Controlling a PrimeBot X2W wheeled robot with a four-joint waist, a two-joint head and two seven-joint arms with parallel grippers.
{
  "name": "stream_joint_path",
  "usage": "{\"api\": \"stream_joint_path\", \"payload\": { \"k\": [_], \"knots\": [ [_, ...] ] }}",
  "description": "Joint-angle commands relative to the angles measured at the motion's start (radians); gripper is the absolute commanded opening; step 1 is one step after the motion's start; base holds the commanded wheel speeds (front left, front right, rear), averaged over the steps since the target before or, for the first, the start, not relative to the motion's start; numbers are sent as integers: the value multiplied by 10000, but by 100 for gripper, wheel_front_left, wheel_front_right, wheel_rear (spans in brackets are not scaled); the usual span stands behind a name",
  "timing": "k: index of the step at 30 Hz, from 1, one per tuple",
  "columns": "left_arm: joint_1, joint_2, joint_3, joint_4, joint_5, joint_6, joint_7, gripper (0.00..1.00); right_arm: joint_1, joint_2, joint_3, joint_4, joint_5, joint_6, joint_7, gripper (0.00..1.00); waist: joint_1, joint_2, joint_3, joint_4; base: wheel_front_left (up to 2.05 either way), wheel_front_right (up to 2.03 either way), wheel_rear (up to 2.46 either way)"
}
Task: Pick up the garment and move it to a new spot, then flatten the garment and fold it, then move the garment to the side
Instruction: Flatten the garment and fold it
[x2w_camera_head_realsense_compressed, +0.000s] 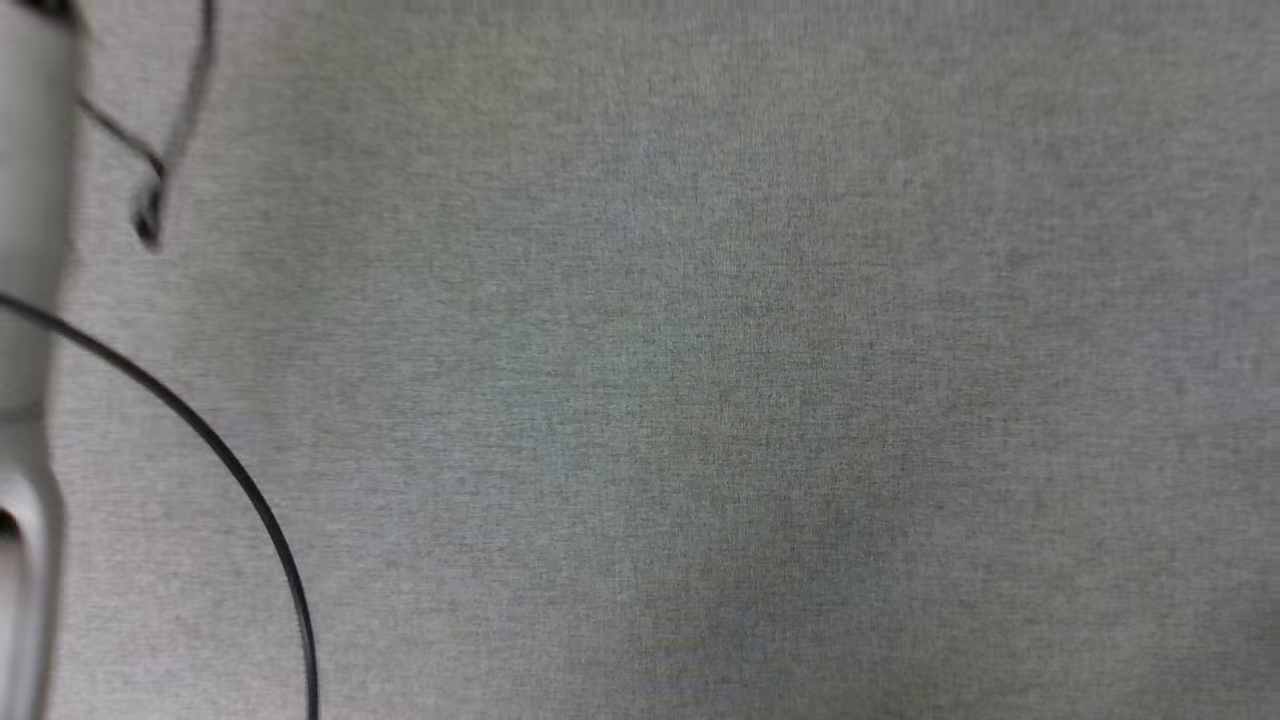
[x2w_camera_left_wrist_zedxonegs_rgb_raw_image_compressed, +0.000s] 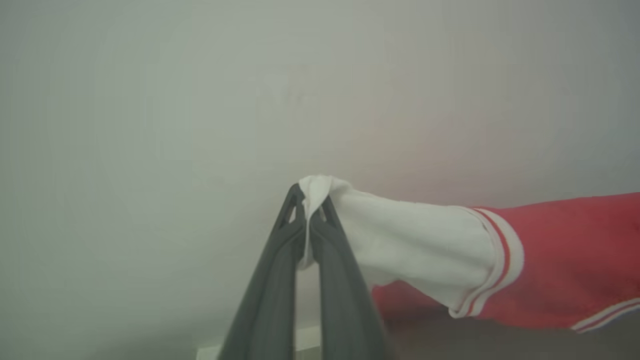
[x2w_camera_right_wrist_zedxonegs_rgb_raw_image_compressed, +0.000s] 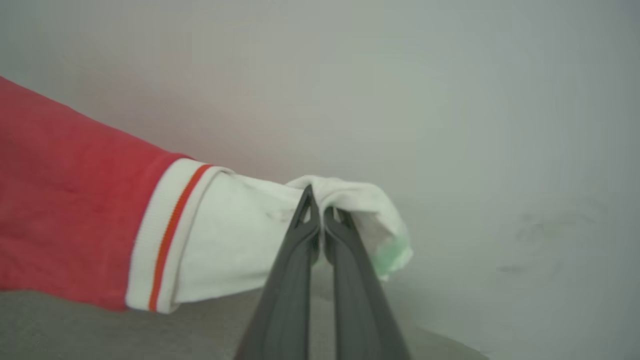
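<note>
The garment (x2w_camera_left_wrist_zedxonegs_rgb_raw_image_compressed: 565, 260) is a red jersey with white sleeves and red-striped trim, held up between both arms. In the left wrist view my left gripper (x2w_camera_left_wrist_zedxonegs_rgb_raw_image_compressed: 310, 200) is shut on the tip of one white sleeve, the red body stretching off to the right. Over in the right wrist view my right gripper (x2w_camera_right_wrist_zedxonegs_rgb_raw_image_compressed: 320, 205) is shut on the other white sleeve of the garment (x2w_camera_right_wrist_zedxonegs_rgb_raw_image_compressed: 65, 215), whose red body runs off to the left. The lettered face is hidden.
The head view looks down on a grey fabric-covered table (x2w_camera_head_realsense_compressed: 700, 380). A pale robot arm part (x2w_camera_head_realsense_compressed: 25, 300) runs down the left edge, with a black cable (x2w_camera_head_realsense_compressed: 240, 480) curving beside it. A pale wall lies behind each wrist view.
</note>
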Motion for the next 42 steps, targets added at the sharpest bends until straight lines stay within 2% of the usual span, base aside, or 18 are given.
{"api": "stream_joint_path", "payload": {
  "k": [1,5,9,16,22,27,33,42],
  "knots": [
    [682,-28,-97,91,-76,-53,-128,0,523,6,143,120,104,-10,120,0,-1,0,-426,74,0,0,0],
    [2564,-85,-297,269,-463,-167,-139,0,1888,-271,641,350,30,-10,503,0,-1,0,-1198,123,0,0,0],
    [4296,-74,-572,156,-667,-34,59,0,3356,-573,1374,390,187,-12,1002,0,-1,0,-2059,157,0,0,0],
    [7097,739,-1116,-633,-716,227,699,0,5423,-742,1405,241,1136,-15,1842,0,-1,0,-3388,-31,0,0,0],
    [9063,1722,-1743,-1667,-535,267,1493,0,7179,-784,924,-169,2211,-16,2696,0,-1,0,-4305,-118,0,0,0],
    [10017,2269,-2089,-2378,-439,398,1995,0,8424,-1090,614,-741,2493,-16,3036,0,-1,0,-4740,-164,0,0,0],
    [11388,2833,-2159,-3501,-880,717,2521,0,10169,-1143,-230,-1568,2794,-18,3568,0,-1,0,-5191,-226,0,0,0],
    [13406,3112,-2112,-4851,-1855,1197,2675,0,12456,-797,-1323,-2677,2540,-16,4790,0,-1,0,-5557,-262,0,0,0]
  ]
}}
